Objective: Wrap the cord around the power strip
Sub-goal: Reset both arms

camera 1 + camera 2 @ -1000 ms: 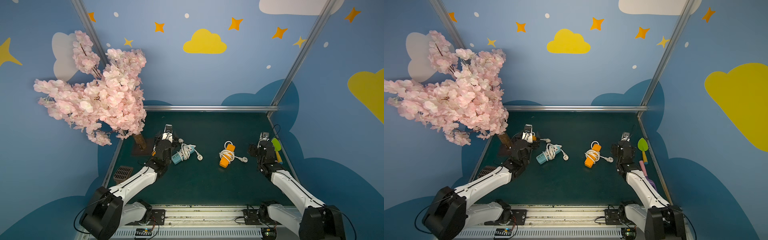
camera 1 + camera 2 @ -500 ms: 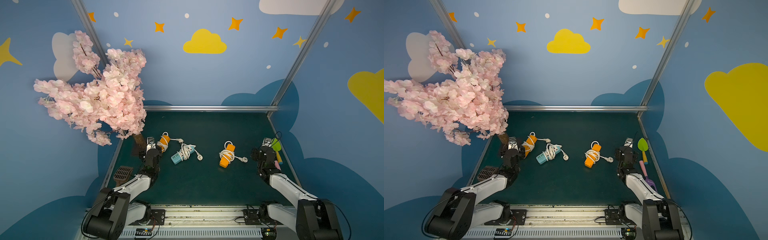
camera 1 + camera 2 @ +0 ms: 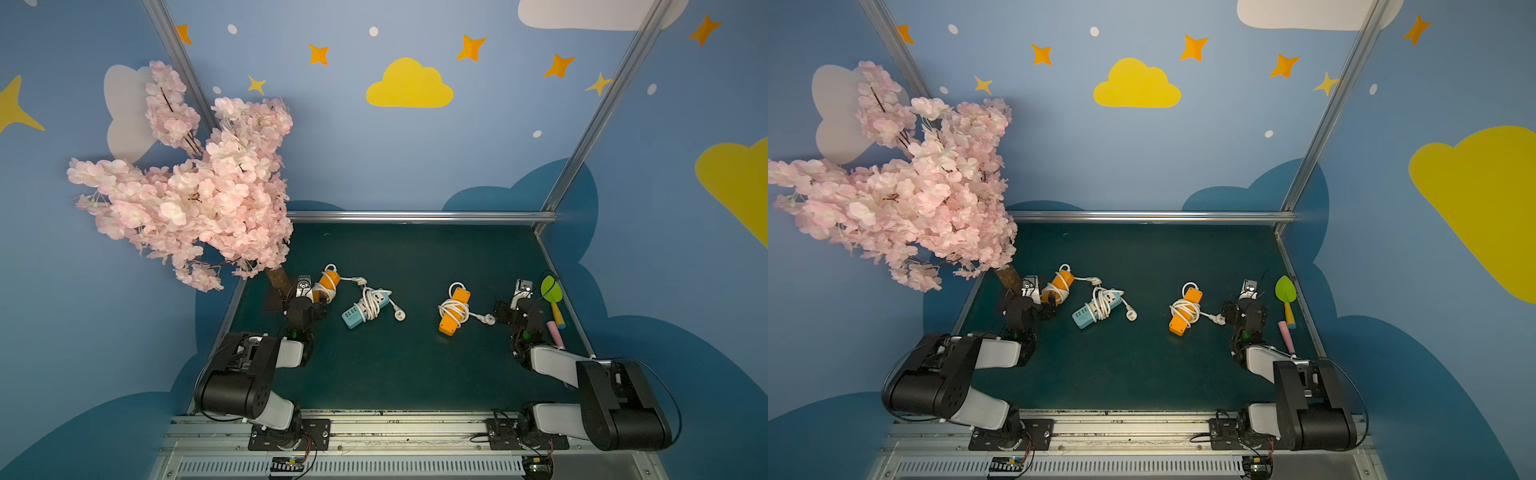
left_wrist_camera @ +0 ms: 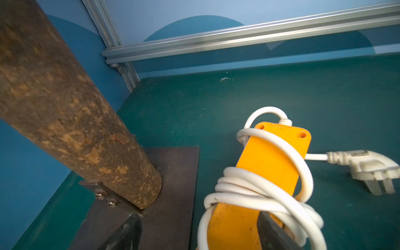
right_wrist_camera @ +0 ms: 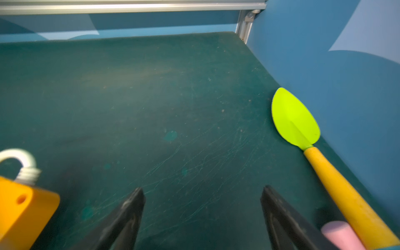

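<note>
Three power strips lie on the dark green tabletop [image 3: 415, 365], each already bound in its own white cord.

The first orange plastic power strip [image 4: 266, 164] lies near the tabletop's left edge, just beside the brown tree trunk [image 4: 71, 112] and its dark metal base plate [image 4: 173, 184]. Its white cord [image 4: 249, 190] is looped several times around its middle, and the white plug [image 4: 365, 164] trails loose onto the tabletop.

The left pincer [image 4: 197, 214] stands open at the near end of this strip. One finger [image 4: 270, 231] is close against the coils and the other sits apart over the base plate, so nothing is clamped.

A light teal power strip [image 3: 363, 309] with white sockets lies just right of the first one in both top views, also wound with cord.

The second orange power strip [image 3: 455, 311] lies right of centre, wrapped the same way. Its plug [image 3: 489, 319] reaches toward the right arm.

The right pincer [image 5: 201, 194] is open and empty above bare tabletop. A corner of that second orange strip shows to one side of it in the right wrist view. On the other side, against the blue wall, lie a lime-green toy spade with a yellow handle [image 5: 294, 121] and a pink cylinder [image 5: 339, 236].

An artificial tree with pink blossoms [image 3: 199, 195] rises over the left rear corner.
</note>
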Controlling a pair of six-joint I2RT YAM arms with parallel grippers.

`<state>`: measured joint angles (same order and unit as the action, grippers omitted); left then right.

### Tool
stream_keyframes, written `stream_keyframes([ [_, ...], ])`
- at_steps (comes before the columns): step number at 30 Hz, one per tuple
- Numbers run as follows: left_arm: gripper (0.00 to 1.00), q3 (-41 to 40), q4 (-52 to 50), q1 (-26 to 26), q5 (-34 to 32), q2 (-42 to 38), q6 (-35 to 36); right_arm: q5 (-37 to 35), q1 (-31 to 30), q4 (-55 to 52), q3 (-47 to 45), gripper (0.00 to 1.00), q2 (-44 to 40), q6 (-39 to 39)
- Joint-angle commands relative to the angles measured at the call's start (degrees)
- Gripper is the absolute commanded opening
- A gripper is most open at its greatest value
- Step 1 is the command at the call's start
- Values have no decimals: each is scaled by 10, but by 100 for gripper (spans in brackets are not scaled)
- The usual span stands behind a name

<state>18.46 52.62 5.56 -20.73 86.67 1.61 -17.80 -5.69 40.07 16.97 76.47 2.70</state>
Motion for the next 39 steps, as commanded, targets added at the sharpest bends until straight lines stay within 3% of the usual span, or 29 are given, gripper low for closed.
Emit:
stream_keyframes([
  [1,85,-7,51,-10,32,7,-15,40,2,93,-12,86,21,-18],
  [3,100,-15,91,-12,26,36,-17,17,3,185,-26,87,71,0],
  [4,100,-20,129,-13,28,53,-9,14,2,223,-30,87,94,-2],
  [7,100,-8,78,-17,30,34,-22,10,3,276,-30,89,129,-13],
  [12,100,5,59,-24,41,39,-26,21,16,172,11,89,110,5],
  [18,100,15,45,-24,42,40,-23,40,15,-51,89,89,72,1],
  [39,100,15,43,-23,42,40,-24,38,16,-40,87,89,74,-1],
])
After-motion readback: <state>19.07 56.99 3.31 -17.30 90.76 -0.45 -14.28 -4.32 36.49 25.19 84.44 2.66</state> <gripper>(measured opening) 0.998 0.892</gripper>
